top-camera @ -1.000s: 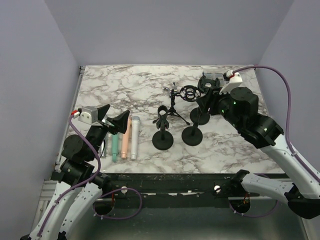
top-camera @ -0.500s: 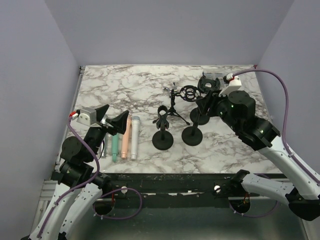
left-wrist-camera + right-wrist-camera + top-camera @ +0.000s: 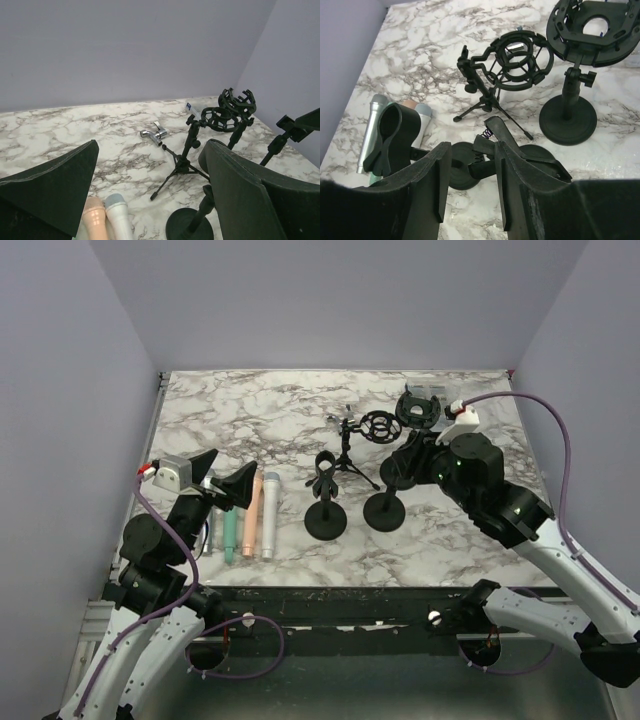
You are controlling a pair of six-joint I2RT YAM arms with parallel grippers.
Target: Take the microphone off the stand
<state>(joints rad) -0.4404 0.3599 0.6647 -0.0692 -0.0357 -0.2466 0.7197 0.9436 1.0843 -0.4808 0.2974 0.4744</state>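
No mic is seated in any stand that I can see. The microphones (image 3: 249, 518) lie flat in a row on the surface (image 3: 250, 410) at near-left, long axes running near-to-far, heads at the far end.

Left gripper (image 3: 225, 475) hangs over the far end of that row, jaws wide apart with nothing in them. It's clearly the nearer arm.

Right gripper (image 3: 470, 145) is across the stands, well apart from the mics. Its jaws are part open and straddle the spring clip (image 3: 485, 147) on the right clip stand (image 3: 385, 510). Can't tell whether they press it.

Top view gives the layout but hides the right jaws behind the wrist. Right wrist view shows that clip empty, as are the other clip holder (image 3: 395, 132), the tripod shock mount (image 3: 520, 60) and the rear shock mount (image 3: 590, 25). Left wrist view catches only two mic heads (image 3: 117, 202) at its bottom edge.
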